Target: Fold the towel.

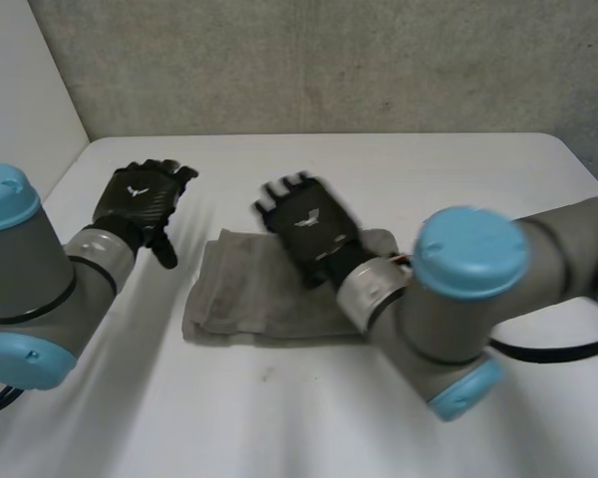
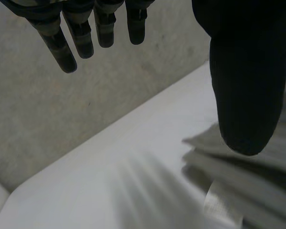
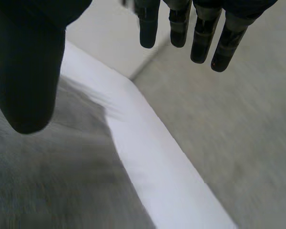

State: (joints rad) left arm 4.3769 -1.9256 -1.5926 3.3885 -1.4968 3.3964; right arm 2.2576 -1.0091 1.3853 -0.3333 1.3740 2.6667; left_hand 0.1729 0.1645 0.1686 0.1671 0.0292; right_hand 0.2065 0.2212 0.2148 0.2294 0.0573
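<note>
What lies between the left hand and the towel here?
Only bare table: in the head view the left hand, fingers straight, is beside the towel, at its edge, with nothing in the gap.

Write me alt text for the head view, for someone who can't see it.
A folded grey cloth towel lies on the white table. The robot's black right hand is over its far edge, fingers straight; the black left hand is open beside it, off the cloth.
</note>
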